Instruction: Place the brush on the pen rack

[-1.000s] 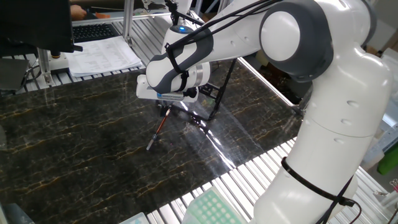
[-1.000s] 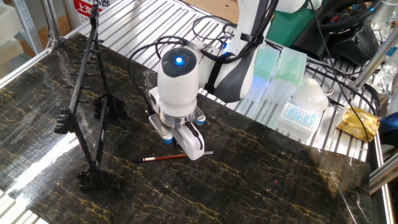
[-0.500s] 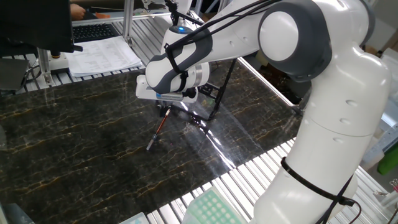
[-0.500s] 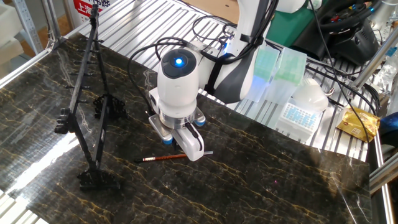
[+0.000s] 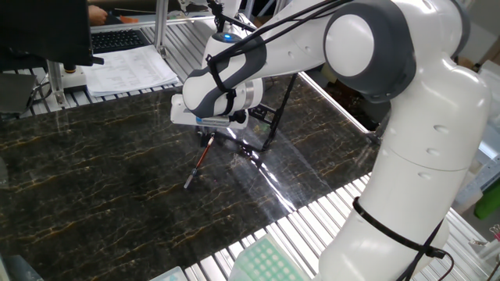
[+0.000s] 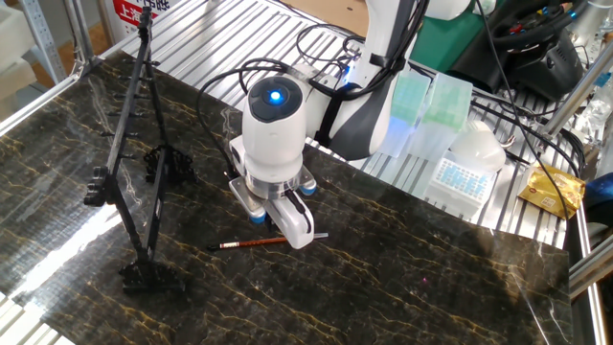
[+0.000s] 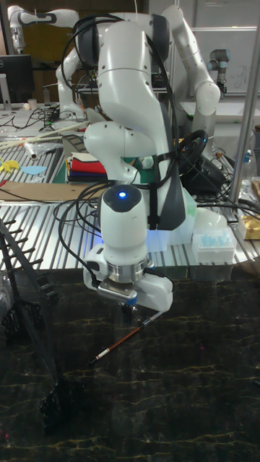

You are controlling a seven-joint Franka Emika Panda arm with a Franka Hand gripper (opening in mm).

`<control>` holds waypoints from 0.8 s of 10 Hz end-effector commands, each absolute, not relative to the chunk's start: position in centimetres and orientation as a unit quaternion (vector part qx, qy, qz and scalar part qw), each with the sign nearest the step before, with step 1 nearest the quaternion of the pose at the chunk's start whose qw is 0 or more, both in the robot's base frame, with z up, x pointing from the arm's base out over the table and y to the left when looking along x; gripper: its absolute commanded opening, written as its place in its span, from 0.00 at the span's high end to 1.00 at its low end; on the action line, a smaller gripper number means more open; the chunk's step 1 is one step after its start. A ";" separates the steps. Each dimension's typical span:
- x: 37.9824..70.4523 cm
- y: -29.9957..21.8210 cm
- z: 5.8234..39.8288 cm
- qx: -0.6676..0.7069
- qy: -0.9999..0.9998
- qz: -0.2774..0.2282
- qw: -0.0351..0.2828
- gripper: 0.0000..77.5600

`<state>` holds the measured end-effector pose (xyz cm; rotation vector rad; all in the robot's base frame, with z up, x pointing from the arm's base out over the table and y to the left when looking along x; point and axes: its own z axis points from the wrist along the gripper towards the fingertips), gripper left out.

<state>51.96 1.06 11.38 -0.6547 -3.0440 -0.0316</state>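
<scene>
The brush [image 5: 195,168] is a thin reddish-brown stick lying flat on the dark marble table [image 5: 94,179]. Its pale end pokes out past the fingers [image 6: 321,235]. My gripper [image 6: 299,235] hovers above it near that end. The fingers look closed together above the table. From the tall fixed view the brush [image 7: 119,343] slants down-left from the gripper [image 7: 130,314]. The pen rack [image 6: 134,163], a black thin-rod frame, stands upright a short way from the brush's other tip. In the first fixed view the rack [image 5: 273,125] is behind the arm, partly hidden.
Pipette-tip boxes [image 6: 450,172] and a green box [image 6: 412,96] sit on the slatted metal bench past the table edge. Cables [image 6: 316,48] trail behind the arm. Papers and a keyboard [image 5: 125,66] lie at the far side. A green tray [image 5: 266,261] is at the near edge.
</scene>
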 end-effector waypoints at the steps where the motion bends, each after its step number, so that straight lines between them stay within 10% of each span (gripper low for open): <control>1: 52.1 1.1 11.3 -0.212 -0.977 -0.010 0.013 1.00; 8: 52.3 1.2 11.0 -0.217 -0.976 -0.010 0.013 1.00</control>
